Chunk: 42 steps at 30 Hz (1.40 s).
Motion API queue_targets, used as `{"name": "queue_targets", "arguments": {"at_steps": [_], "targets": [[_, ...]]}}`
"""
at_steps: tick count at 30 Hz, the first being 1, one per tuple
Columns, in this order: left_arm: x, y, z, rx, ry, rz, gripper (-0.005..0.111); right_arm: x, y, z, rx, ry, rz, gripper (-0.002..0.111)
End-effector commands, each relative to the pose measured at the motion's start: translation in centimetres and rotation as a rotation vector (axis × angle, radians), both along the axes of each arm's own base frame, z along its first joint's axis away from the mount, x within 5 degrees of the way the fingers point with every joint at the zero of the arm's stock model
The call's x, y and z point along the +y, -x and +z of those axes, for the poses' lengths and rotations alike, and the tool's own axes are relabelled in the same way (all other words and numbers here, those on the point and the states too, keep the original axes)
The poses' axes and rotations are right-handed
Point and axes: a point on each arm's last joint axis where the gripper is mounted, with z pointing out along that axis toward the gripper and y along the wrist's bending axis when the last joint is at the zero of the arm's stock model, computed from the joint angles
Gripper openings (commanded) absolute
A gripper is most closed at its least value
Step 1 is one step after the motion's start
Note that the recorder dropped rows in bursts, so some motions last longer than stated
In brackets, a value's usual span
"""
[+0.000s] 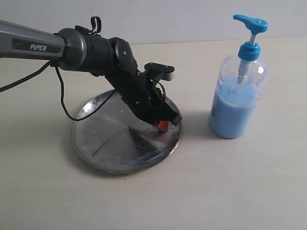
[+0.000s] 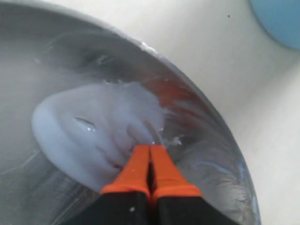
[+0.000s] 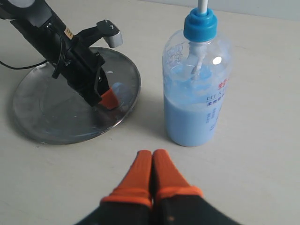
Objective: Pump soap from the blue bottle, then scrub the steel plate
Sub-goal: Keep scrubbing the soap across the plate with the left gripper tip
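The right tool hangs over bare table, its two orange fingertips pressed together with nothing between them. Farther off stands the blue bottle, upright and more than half full of pale blue soap, and the steel plate lies near it on its left. The left tool has its orange tip down on the plate's right part, just beside a small bluish blob.
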Motion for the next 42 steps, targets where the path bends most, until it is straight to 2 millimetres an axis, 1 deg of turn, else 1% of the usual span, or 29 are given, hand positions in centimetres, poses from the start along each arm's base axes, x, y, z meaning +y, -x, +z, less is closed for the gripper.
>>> {"name": "queue_targets", "arguments": {"at_steps": [1, 5, 10, 16, 21, 23, 28, 34, 42], "targets": [[0.2, -0.3, -1.7, -0.048, -0.031, 0.009, 0.0, 0.0, 0.1, 0.3, -0.022, -0.01, -0.004, 0.0], [0.0, -1.0, -1.5, -0.122, -0.008, 0.044, 0.0, 0.0, 0.1, 0.3, -0.022, -0.01, -0.004, 0.0], [0.0, -1.5, -2.0, -0.162, 0.0, 0.068, 0.0, 0.0, 0.1, 0.3, -0.023, -0.009, -0.003, 0.0], [1.1, -2.2, -2.4, -0.163, -0.033, 0.078, 0.0, 0.0, 0.1, 0.3, -0.024, -0.01, -0.003, 0.0], [2.5, -2.8, -2.5, -0.118, -0.05, 0.115, 0.0, 0.0, 0.1, 0.3, -0.024, -0.01, -0.003, 0.0], [2.9, -2.8, -2.6, -0.089, -0.06, 0.113, 0.0, 0.0, 0.1, 0.3, -0.024, -0.01, -0.003, 0.0], [3.1, -1.9, -2.7, 0.003, -0.086, 0.081, 0.0, 0.0, 0.1, 0.3, -0.025, -0.008, -0.002, 0.0], [2.9, -1.1, -2.7, 0.084, -0.078, 0.07, 0.0, 0.0, 0.1, 0.3, -0.025, -0.008, -0.002, 0.0], [2.3, -0.6, -2.4, 0.158, -0.016, 0.086, 0.0, 0.0, 0.1, 0.3, -0.025, -0.008, -0.002, 0.0]]}}
